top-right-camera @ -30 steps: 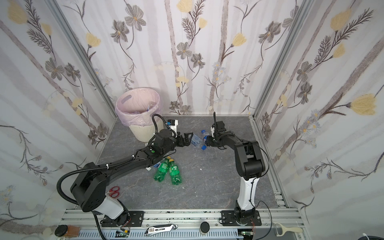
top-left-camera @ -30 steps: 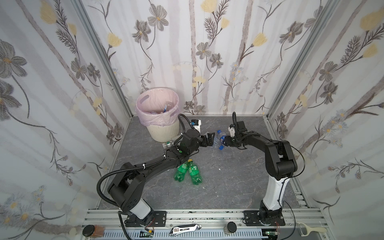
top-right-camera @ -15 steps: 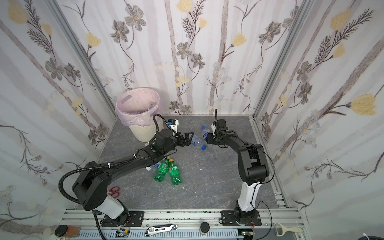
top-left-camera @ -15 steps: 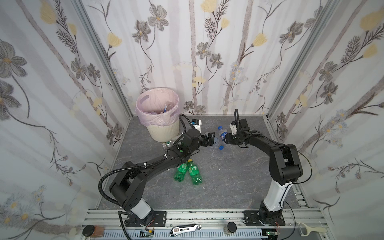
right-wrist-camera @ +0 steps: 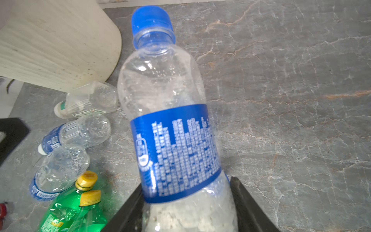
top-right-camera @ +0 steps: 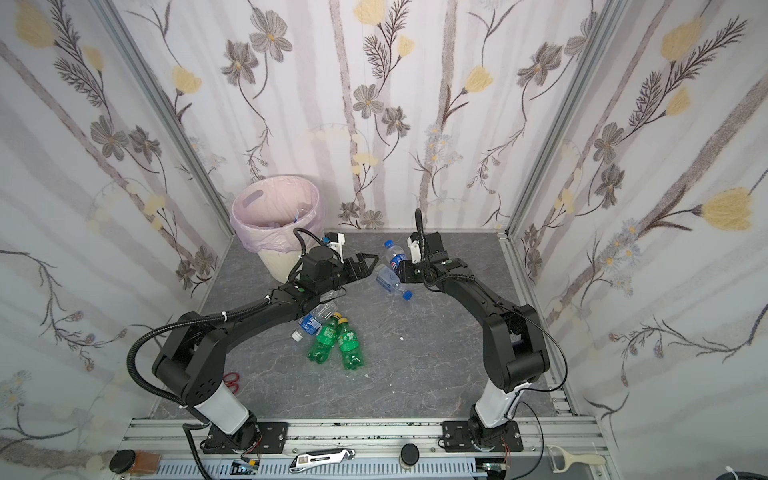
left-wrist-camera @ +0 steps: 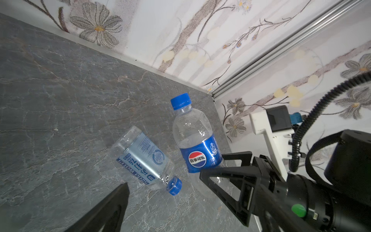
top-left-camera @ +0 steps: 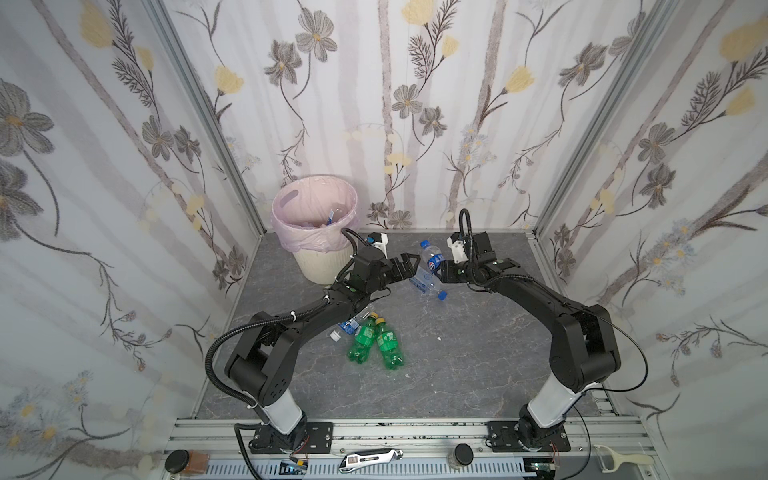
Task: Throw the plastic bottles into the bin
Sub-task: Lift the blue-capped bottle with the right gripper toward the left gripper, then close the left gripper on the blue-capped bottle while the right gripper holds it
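Clamped low on a cap-up blue-labelled bottle (right-wrist-camera: 174,140) with narrowed right fingers (right-wrist-camera: 247,202), held over the table (top-left-camera: 457,353) toward wide-spread left fingers (left-wrist-camera: 112,204): seemingly a handover toward the bin (top-left-camera: 316,266) on that side.

left arm (top-left-camera: 316,309): my black jointed arm on a white base, rising from the lower left in both top views and stretched low toward the centre.
left gripper (top-left-camera: 414,264): black, two fingers, which I see spread wide with nothing between them; the tips point right, just short of the other gripper.
right arm (top-left-camera: 536,297): black, from the lower right, elbow bent, forearm reaching left to the centre.
right gripper (top-left-camera: 441,269): black fingers (right-wrist-camera: 247,202) clamped on the lower body of a clear plastic bottle with blue cap and label (right-wrist-camera: 170,124).
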Motion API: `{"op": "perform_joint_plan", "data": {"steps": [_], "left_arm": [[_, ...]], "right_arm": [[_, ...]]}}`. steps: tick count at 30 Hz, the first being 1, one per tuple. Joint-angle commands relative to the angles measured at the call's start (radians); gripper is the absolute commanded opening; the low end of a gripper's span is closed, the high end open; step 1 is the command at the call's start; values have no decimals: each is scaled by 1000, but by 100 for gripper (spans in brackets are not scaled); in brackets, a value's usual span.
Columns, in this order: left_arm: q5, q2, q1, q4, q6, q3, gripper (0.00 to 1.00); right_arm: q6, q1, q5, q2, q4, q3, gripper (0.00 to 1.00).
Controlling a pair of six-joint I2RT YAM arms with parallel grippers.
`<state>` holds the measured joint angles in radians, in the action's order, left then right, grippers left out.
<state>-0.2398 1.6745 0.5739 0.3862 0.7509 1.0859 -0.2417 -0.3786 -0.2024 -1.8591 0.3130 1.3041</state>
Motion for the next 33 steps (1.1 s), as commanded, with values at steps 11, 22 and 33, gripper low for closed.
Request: {"op": "perform_joint_plan", "data": {"steps": [11, 22, 33], "left_arm": [[-220, 50, -46, 202, 206, -15, 96], [-231, 59, -60, 241, 228, -31, 85], [-225, 48, -63, 248, 222, -41, 67]], "right_arm": [[4, -107, -25, 62, -86, 1, 58], [1, -163, -59, 104, -143, -27, 58], [12, -187, -59, 105, -151, -35, 58]]}}
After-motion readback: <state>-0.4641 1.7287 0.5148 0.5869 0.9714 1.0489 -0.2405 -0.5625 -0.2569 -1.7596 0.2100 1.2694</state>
